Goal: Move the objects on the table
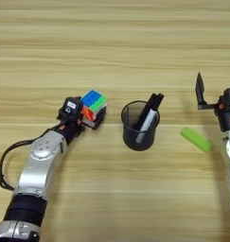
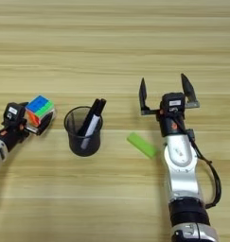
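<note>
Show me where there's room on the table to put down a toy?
Bare wood fills the far half of the table, and the near strip between both arms. It's crowded in the middle row: puzzle cube in the left gripper, pen cup holding the marker, green block, open right gripper.

Your desk (image 1: pixel 111 42): light wood planks, matt, horizontal grain. Pen cup (image 1: pixel 140 127): black mesh, see-through. Puzzle cube (image 1: pixel 93 105): glossy plastic. Green block (image 2: pixel 142 144): smooth, matt. Arm shells (image 2: pixel 181 165): brushed silver metal; hand fingers (image 2: pixel 143 97) matt black.
</note>
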Controlling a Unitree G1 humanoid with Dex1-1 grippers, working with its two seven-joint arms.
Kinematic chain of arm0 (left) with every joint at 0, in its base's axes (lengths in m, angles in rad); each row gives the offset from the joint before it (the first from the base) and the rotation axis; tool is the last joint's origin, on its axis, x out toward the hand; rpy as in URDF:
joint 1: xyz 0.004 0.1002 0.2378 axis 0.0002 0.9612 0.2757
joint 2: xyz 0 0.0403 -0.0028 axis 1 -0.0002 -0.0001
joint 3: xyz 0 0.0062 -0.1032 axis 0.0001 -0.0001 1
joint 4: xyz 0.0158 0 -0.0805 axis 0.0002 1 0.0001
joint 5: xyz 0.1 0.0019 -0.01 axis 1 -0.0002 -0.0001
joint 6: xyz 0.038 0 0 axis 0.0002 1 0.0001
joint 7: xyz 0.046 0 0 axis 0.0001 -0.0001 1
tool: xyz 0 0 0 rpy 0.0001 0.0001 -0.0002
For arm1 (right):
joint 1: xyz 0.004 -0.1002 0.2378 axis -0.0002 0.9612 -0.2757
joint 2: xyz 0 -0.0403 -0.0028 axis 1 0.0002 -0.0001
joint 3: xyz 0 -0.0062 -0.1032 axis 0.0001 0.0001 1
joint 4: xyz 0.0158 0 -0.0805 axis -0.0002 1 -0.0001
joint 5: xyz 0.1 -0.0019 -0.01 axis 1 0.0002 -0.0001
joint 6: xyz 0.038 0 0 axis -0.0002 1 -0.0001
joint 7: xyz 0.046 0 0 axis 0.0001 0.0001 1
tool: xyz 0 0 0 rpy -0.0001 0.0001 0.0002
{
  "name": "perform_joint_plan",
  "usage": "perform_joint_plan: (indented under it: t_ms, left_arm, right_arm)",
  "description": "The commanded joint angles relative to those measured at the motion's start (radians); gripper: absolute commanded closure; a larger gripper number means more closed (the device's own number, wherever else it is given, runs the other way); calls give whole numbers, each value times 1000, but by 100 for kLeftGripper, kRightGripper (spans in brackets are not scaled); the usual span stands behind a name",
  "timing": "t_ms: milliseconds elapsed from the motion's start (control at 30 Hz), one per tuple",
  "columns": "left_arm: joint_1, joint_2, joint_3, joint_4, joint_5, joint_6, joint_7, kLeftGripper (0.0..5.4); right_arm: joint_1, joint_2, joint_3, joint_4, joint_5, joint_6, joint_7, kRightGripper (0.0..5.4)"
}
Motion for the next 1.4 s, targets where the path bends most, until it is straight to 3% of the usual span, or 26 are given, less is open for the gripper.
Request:
perform_joint_plan:
  t_ms: [33, 400, 867, 1100, 1333, 1400]
  left_arm:
    - [-3, 7, -8, -7, 8, 19, -8, 112]
    - [0, 10, -9, -23, 10, 11, -18, 211]
    - [-27, 37, 35, -177, -47, 66, -52, 214]
    - [-24, 81, 39, -314, -117, 125, -123, 214]
    - [-7, 130, 23, -432, -174, 143, -224, 214]
    - [0, 148, 21, -471, -205, 147, -264, 214]
  right_arm:
    - [-15, -5, 3, 0, 6, -8, -6, 0]
    - [-16, -6, 4, 4, 6, -8, -5, 0]
    - [-15, -6, 9, 5, 11, -15, -1, 0]
    - [-9, -1, 19, -15, 30, -24, 14, 0]
    - [9, 0, 37, -73, 97, -35, 74, 0]
    - [21, -5, 44, -129, 162, -10, 125, 0]
